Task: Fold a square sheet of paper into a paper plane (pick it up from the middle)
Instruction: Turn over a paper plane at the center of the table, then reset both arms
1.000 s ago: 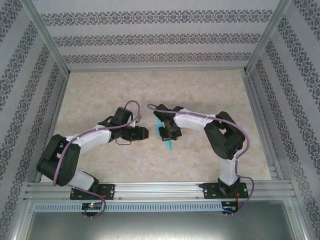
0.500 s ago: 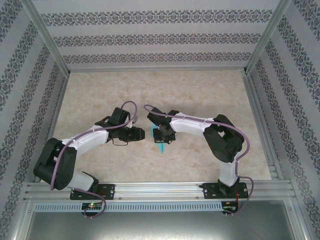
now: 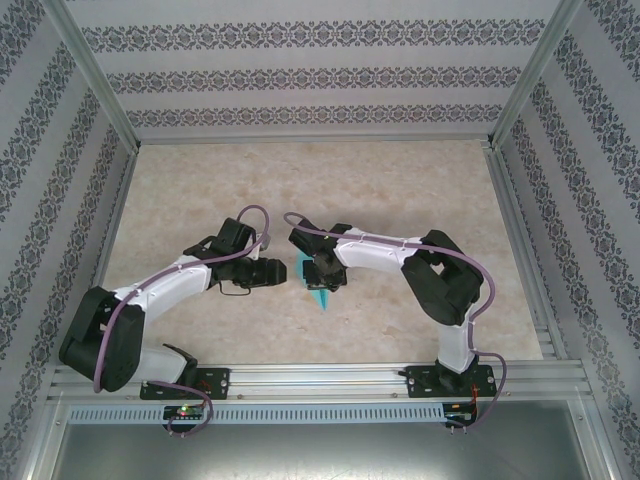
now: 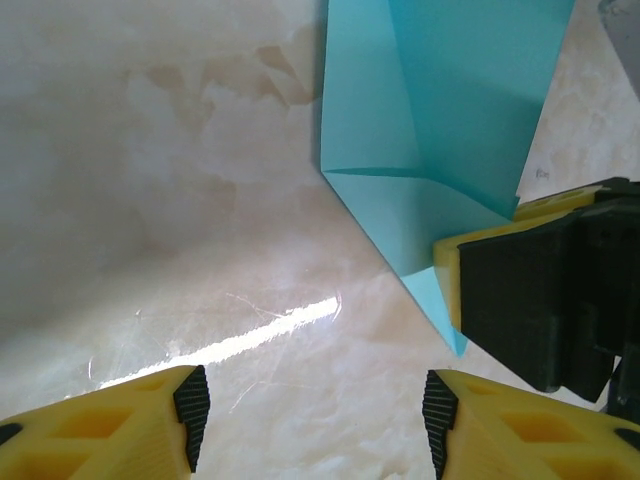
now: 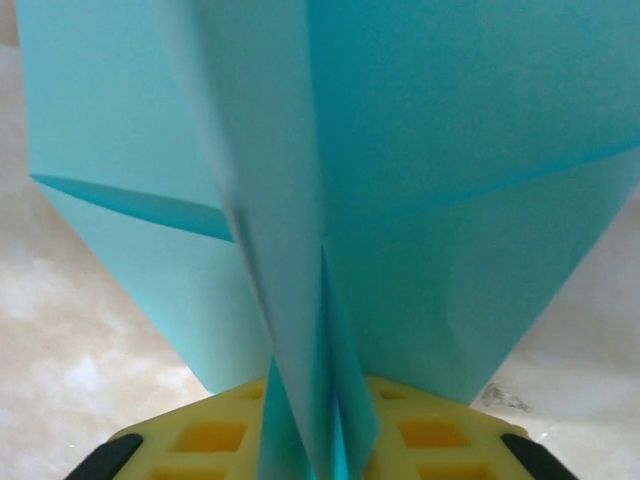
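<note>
Left wrist view: my left pincer [image 4: 315, 430] is spread wide with nothing between its fingers. The plane [image 4: 440, 120] sits just ahead and to its right, far part cut off by the frame. Right wrist view: the right pincer [image 5: 320, 445] is clamped on the plane's folded spine. From above, that pincer hides all but a turquoise tip. I cannot tell whether the plane touches the table [image 4: 150, 180].

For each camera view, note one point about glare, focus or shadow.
Left wrist: a bright glare streak crosses the table, while the folded paper is sharp. Right wrist: the paper's nearest central fold is blurred, being very close to the lens. Top external: the light is even and the shadows are faint.
</note>
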